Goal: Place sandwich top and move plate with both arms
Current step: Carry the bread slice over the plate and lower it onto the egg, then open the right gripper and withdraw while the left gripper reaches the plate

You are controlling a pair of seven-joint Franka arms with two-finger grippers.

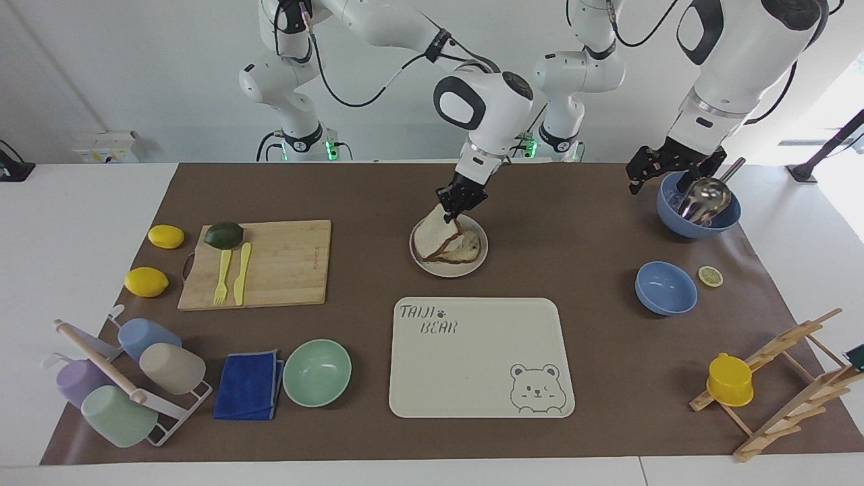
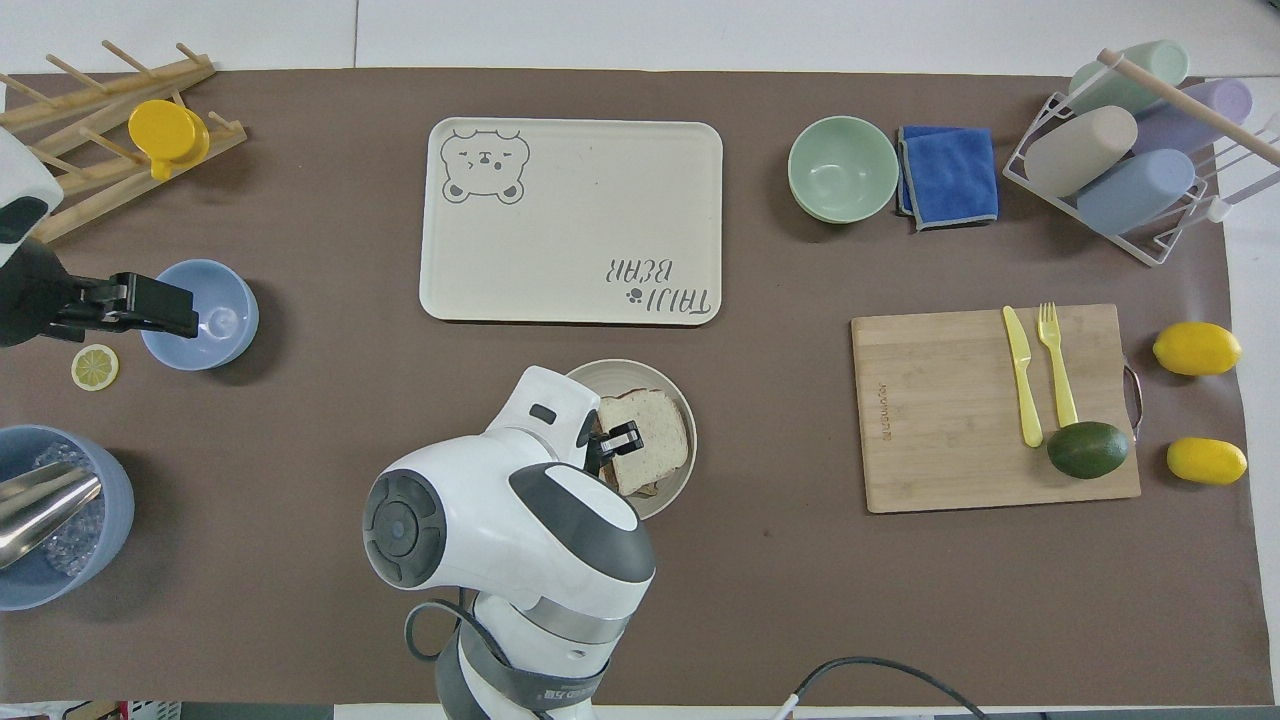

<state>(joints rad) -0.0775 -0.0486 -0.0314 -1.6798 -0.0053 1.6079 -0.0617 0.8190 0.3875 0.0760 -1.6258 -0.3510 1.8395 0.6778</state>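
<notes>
The right gripper (image 1: 457,204) hangs over the plate (image 1: 424,264), its fingers pinched on one edge of the sandwich top (image 1: 436,235), the edge toward the left arm's end. From that pinch the slice slopes down toward the cutting board's side, tilted rather than flat; in the overhead view the sandwich top (image 2: 652,432) covers most of what lies on the plate (image 2: 640,372). Its low edge looks close to, perhaps touching, the bread underneath, whose dark crust peeks out at the side toward the left arm's end; I cannot tell for sure that they touch.

So the bread's free end lies lower than the held end, and the move ahead probably turns on lowering the pinched edge until the slice lies level, then letting go.

The plate sits mid-counter, nearer the robots' edge than the cream tray (image 1: 472,398).

The left gripper (image 1: 668,165) waits near the corner at the left arm's end, over an empty blue bowl (image 1: 675,219); whether it is open or closed I cannot tell.
</notes>
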